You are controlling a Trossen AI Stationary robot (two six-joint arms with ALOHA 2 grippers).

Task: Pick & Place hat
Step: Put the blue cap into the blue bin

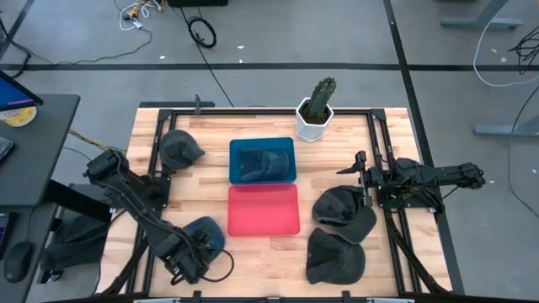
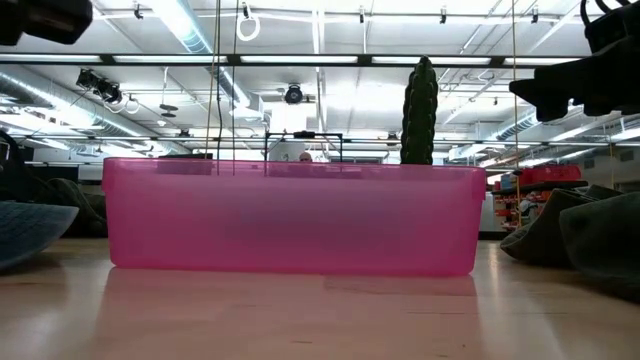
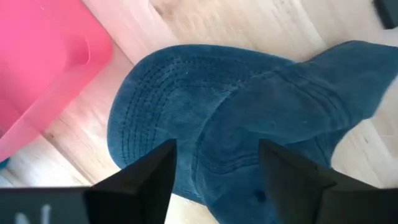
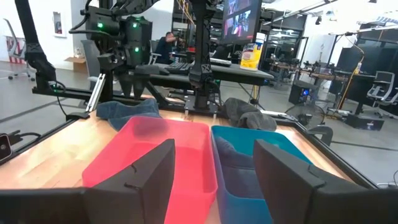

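A blue cap (image 1: 210, 232) lies on the table near its near edge, left of the pink bin (image 1: 264, 210). My left gripper (image 1: 192, 255) hangs over it, open. In the left wrist view the two fingers stand on either side of the blue cap (image 3: 249, 106), about where brim meets crown. Another blue cap (image 1: 259, 163) rests inside the blue bin (image 1: 290, 148). My right gripper (image 1: 353, 167) waits open by the right side of the table, touching nothing, and faces the pink bin (image 4: 155, 155) and the blue bin (image 4: 261, 162). My left gripper (image 3: 214, 171) comes at the blue cap from above with open fingers (image 3: 146, 180), one on each side of the crown's edge (image 3: 211, 140). I cannot tell whether the fingertips touch the cloth. The cap lies flat on the table.
Three dark grey caps lie on the table: one at far left (image 1: 178, 150), two at right (image 1: 344, 210) (image 1: 335, 255). A cactus in a white pot (image 1: 316, 111) stands at the far edge. The pink bin (image 2: 290, 215) fills the low view. Black rails run along both table sides.
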